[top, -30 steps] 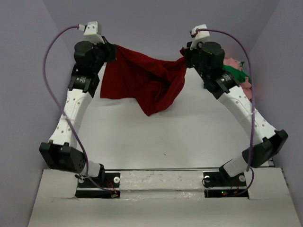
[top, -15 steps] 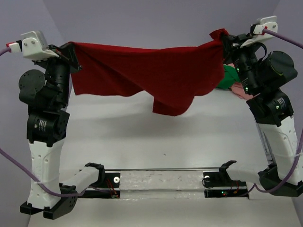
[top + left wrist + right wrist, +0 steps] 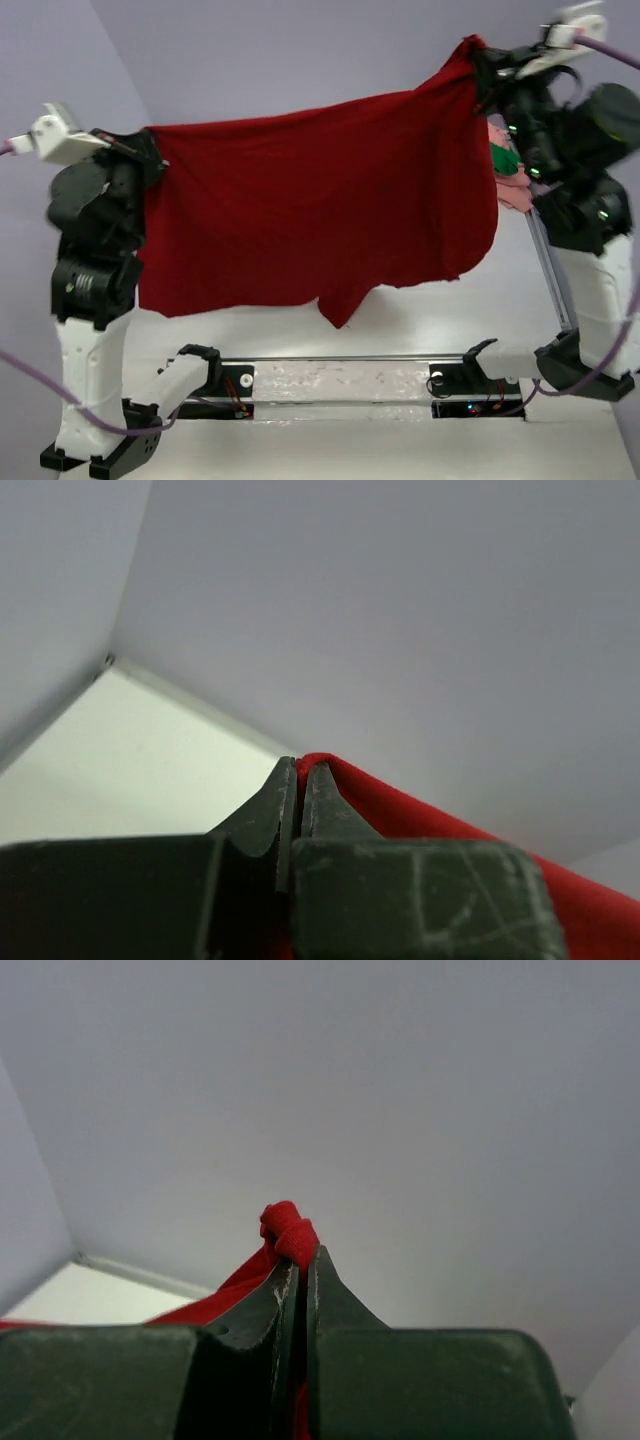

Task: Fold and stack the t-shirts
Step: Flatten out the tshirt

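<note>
The dark red t-shirt (image 3: 320, 215) hangs spread wide in the air between both arms, high above the table. My left gripper (image 3: 150, 140) is shut on its left top corner; in the left wrist view red cloth (image 3: 400, 815) comes out from between the closed fingertips (image 3: 300, 770). My right gripper (image 3: 480, 52) is shut on the right top corner, higher up, and a bunched knot of red cloth (image 3: 285, 1230) sticks out above its tips (image 3: 303, 1258). A green t-shirt (image 3: 503, 158) and a pink t-shirt (image 3: 515, 185) lie at the right, mostly hidden behind the red one.
The white table (image 3: 420, 320) lies below the hanging shirt. Grey walls (image 3: 300, 50) close the space at the back and sides. The arm bases sit on a rail (image 3: 340, 380) at the near edge.
Both arms have lifted and pulled apart, and the red shirt went from a sagging bunch to a wide hanging sheet. The right corner now sits higher than the left.
</note>
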Robot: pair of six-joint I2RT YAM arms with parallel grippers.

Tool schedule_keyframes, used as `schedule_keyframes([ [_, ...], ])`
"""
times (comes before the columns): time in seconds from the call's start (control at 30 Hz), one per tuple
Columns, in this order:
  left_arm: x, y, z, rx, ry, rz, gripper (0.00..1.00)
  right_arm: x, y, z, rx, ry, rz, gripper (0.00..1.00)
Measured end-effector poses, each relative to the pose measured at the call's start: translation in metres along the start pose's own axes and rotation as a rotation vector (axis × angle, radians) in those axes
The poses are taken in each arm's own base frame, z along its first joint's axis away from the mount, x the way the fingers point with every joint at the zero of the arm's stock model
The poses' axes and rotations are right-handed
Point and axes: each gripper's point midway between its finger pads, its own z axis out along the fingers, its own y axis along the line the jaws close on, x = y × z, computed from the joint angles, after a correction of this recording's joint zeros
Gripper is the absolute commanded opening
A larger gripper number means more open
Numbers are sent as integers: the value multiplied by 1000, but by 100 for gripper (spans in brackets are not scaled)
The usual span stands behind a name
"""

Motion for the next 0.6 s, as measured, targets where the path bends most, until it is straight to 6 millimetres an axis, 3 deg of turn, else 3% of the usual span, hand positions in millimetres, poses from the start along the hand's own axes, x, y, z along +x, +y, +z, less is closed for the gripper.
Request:
schedule_keyframes([
  [0.03, 25, 10, 11, -41, 53, 9, 0, 15, 4, 11, 0, 27, -7, 0],
  [0.07, 46, 17, 22, -72, 93, 15, 0, 43, 12, 27, -7, 82, -19, 0],
  [0.13, 121, 51, 51, -174, 226, 51, 0, 118, 31, 61, -29, 218, -51, 0],
  [0.17, 150, 66, 59, -205, 282, 68, 0, 169, 40, 76, -40, 312, -73, 0],
  [0.2, 193, 90, 72, -258, 364, 95, 0, 229, 50, 90, -55, 420, -100, 0],
  [0.23, 205, 97, 75, -275, 391, 103, 0, 285, 59, 98, -75, 518, -119, 0],
  [0.27, 244, 125, 84, -328, 485, 127, 0, 331, 64, 101, -86, 606, -140, 0],
  [0.33, 269, 146, 100, -357, 544, 132, 0, 420, 71, 103, -113, 773, -164, 0],
  [0.37, 272, 149, 107, -357, 558, 131, 0, 457, 71, 105, -124, 842, -169, 0],
  [0.4, 270, 148, 126, -340, 562, 139, 0, 474, 69, 108, -124, 869, -170, 0],
  [0.47, 248, 127, 163, -270, 515, 145, 0, 481, 60, 126, -117, 870, -169, 0],
  [0.5, 227, 106, 188, -210, 461, 146, 0, 468, 53, 148, -103, 808, -163, 0],
  [0.53, 191, 71, 221, -107, 355, 147, 0, 446, 46, 166, -85, 739, -160, 0],
  [0.6, 151, 33, 244, -2, 251, 151, 0, 383, 30, 197, -49, 565, -164, 0],
])
